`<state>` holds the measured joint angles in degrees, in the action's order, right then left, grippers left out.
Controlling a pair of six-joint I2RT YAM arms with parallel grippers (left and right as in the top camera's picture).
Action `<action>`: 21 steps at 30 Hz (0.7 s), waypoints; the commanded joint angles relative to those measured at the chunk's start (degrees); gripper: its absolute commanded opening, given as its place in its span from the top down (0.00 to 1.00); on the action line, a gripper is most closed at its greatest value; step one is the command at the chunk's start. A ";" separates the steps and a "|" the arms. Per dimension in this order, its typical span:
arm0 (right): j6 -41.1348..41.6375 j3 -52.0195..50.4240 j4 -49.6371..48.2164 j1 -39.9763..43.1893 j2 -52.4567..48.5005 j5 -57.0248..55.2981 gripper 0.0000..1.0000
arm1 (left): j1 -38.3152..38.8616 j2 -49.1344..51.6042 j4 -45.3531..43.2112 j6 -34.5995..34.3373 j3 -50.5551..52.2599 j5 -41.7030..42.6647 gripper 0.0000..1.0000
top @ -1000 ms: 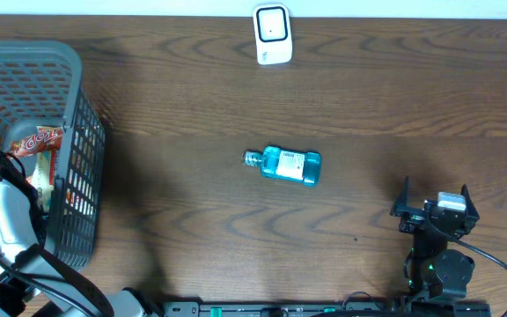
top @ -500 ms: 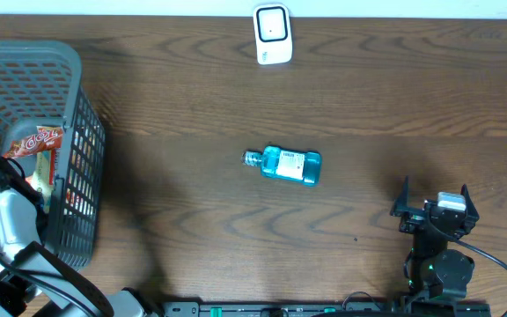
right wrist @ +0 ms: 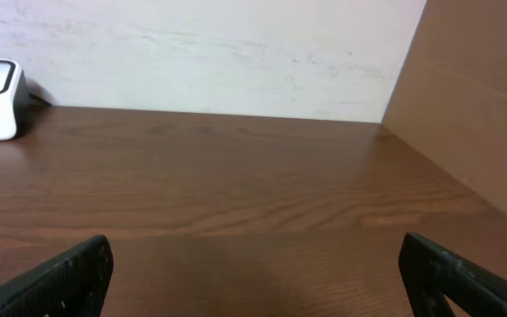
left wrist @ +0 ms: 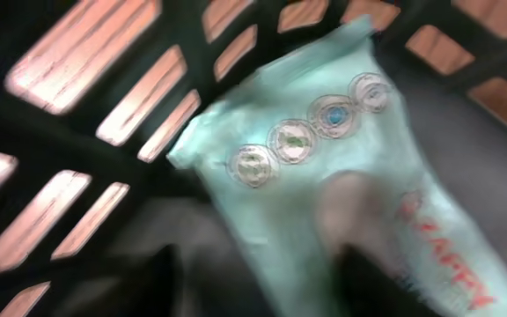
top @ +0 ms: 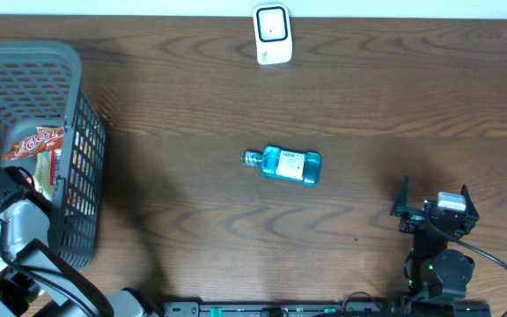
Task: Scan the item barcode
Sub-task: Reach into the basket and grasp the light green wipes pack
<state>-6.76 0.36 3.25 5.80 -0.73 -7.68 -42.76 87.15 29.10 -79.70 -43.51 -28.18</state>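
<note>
Since the left arm reaches down into the basket (top: pixel 82 176) at the near left, the item meant for scanning looks to be one of the packets inside, not anything on the open table. The left gripper (top: pixel 7 183) hangs low by the basket's near wall. Its wrist camera, badly blurred, is filled by a pale green pouch (left wrist: pixel 324 176) with a row of small round emblems, lying against the basket's lattice. Dark smears at the bottom of that view are probably its fingers (left wrist: pixel 372 282), one left of the pouch, the other over its lower part. Whether they have closed on it or not I cannot tell. A red snack packet (top: pixel 35 141) sits a little farther in, in the same basket.

At the near right, the right gripper (top: pixel 435 198) rests by the table's near edge, jaws spread as wide as they go, holding and touching nothing. Likely it is parked there to keep out of the way.

Farther out, in the middle of the table, a blue bottle (top: pixel 284 165) lies on its side, cap to the left and label up, well apart from both arms. Farthest off, at the far edge, stands the white scanner (top: pixel 272 35). An item from the basket would therefore have to be carried across the table and its barcode turned towards it.
</note>
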 commanded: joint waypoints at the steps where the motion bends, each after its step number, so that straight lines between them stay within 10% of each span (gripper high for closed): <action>1: -0.59 -0.04 0.22 -0.28 0.09 -0.11 0.01 | -0.35 -0.31 0.33 0.59 1.51 -4.00 0.64; 5: -0.59 -0.04 0.22 -0.28 0.09 -0.13 0.01 | -0.35 -0.31 -1.95 5.97 1.49 -4.44 0.92; 13: -0.59 -0.04 0.22 -0.28 0.09 -0.11 0.01 | -0.35 -6.80 -4.96 27.12 -6.32 1.88 0.93; 21: -0.59 -0.04 0.22 -0.28 0.09 -0.11 0.01 | -0.35 -23.45 -3.02 31.08 -16.33 19.26 0.93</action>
<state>-6.74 0.36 3.25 5.80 -0.75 -7.70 -43.07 69.54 24.93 -51.92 -57.71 -15.90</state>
